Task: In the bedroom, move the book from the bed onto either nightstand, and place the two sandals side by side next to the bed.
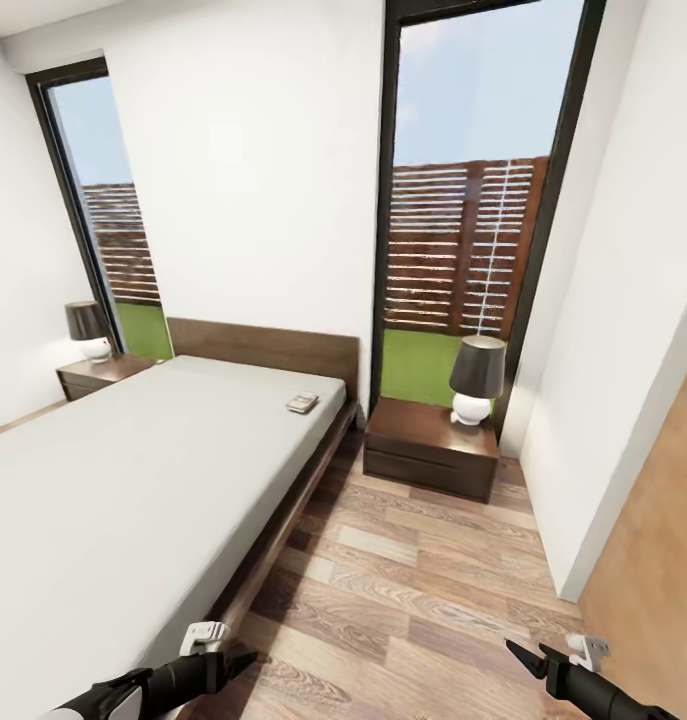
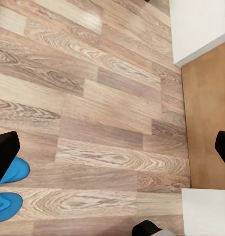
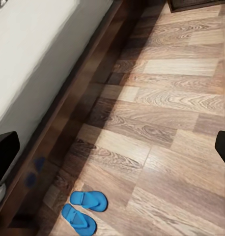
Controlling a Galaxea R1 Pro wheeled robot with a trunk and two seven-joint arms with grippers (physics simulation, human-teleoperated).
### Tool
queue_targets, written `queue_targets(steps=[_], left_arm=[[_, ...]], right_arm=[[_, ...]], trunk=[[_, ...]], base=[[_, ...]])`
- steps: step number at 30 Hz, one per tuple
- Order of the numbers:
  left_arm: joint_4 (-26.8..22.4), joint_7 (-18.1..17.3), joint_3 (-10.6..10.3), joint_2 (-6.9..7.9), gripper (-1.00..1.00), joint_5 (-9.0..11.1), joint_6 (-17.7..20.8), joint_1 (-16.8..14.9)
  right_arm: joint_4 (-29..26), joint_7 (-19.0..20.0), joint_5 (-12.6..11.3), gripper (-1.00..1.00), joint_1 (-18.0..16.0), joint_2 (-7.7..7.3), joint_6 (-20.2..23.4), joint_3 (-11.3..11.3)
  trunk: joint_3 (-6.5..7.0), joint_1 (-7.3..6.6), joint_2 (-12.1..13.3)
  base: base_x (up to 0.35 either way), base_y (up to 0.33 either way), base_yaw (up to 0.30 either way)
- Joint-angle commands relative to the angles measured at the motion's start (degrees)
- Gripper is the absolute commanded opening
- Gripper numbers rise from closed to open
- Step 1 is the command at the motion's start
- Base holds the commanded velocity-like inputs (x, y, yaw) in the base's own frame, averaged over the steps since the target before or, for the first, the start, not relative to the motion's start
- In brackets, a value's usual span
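The book (image 1: 302, 403) sits near the far corner of the bed (image 1: 133, 480), up by the headboard, and that is the danger: a long reach over the mattress, so a shallow pinch on a thin paperback could slide it away or drop it short of the nightstand (image 1: 430, 445) just beside the bed (the lamp (image 1: 476, 380) on its top leaves less free room). The two sandals (image 3: 83, 209) lie on the floor (image 3: 166, 128) close to the bed frame, side by side, near enough for the base to nudge them apart while rolling forward.

Left pincer (image 1: 235, 660) hangs low by the bed edge, right pincer (image 1: 523, 655) over open floor. Both have fingers spread wide, holding nothing, touching nothing.
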Motion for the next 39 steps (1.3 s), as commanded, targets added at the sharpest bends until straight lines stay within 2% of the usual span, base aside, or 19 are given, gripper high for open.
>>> queue_targets(steps=[1, 34, 39], left_arm=[[0.0, -0.2, 0.2, 0.02, 1.0, -0.2, -0.2, 0.0], [0.0, -0.2, 0.2, 0.02, 1.0, -0.2, -0.2, 0.0], [0.0, -0.1, 0.1, 0.02, 1.0, -0.2, -0.2, 0.0]], right_arm=[[0.3, 0.2, -0.5, 1.0, -0.1, -0.02, -0.3, 0.3], [0.3, 0.3, -0.5, 1.0, -0.1, -0.02, -0.3, 0.3], [0.3, 0.4, -0.4, 1.0, -0.1, -0.02, -0.3, 0.3]], trunk=[[-0.08, 0.01, -0.1], [-0.08, 0.01, -0.1], [-0.08, 0.01, -0.1]], base=[[0.0, 0.0, -0.262], [0.0, 0.0, -0.279], [0.008, -0.013, -0.093]])
